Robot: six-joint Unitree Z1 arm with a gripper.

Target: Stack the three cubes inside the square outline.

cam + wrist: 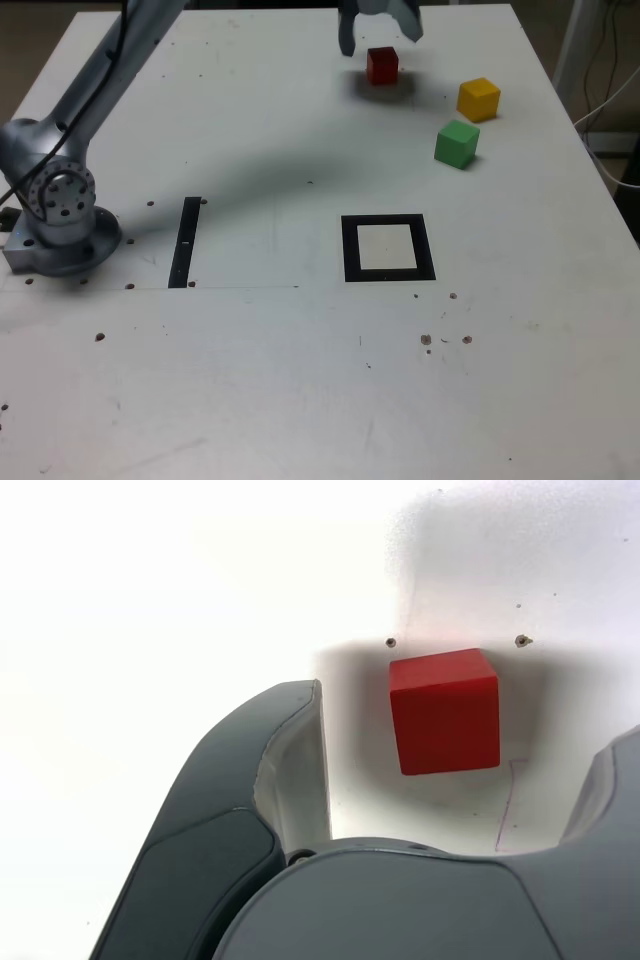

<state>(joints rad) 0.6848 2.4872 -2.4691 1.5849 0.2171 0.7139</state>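
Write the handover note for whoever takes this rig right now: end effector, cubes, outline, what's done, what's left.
End effector: open, empty, hanging over the red cube at the table's far side; the wrist view shows the cube between the jaws, untouched.
Yellow cube and green cube: loose on the table to the exterior view's right of the red one, close together, whether touching is unclear.
Square outline: nearer the camera, nothing in it.
Done: no cube placed.
Left: grasp the red cube, set it in the outline, then stack the other two on it.

White table (300,400) – scuffed, small holes; brownish floor beyond edges; white cable (608,105), possibly metal leg – exterior view's right.
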